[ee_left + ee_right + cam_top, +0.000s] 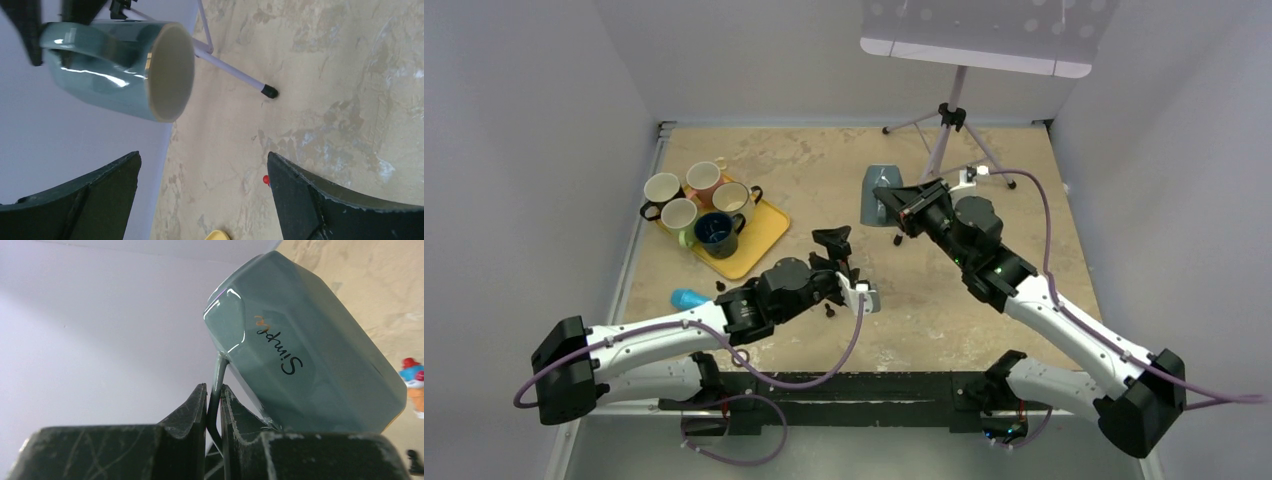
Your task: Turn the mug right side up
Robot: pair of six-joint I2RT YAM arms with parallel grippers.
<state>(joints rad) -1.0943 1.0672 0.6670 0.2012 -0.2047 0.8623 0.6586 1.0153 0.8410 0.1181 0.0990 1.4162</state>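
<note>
The grey-green mug is held off the table at centre back, tilted. My right gripper is shut on its thin handle. In the right wrist view the mug body with black lettering rises to the right of the fingers. In the left wrist view the mug lies sideways at the top left, its cream inside facing right. My left gripper is open and empty, high over the table's middle, well short of the mug.
A yellow tray at the left holds several upright mugs. A light-blue object lies near the left arm. A tripod with a white panel stands at the back. Small dark bits lie on the table.
</note>
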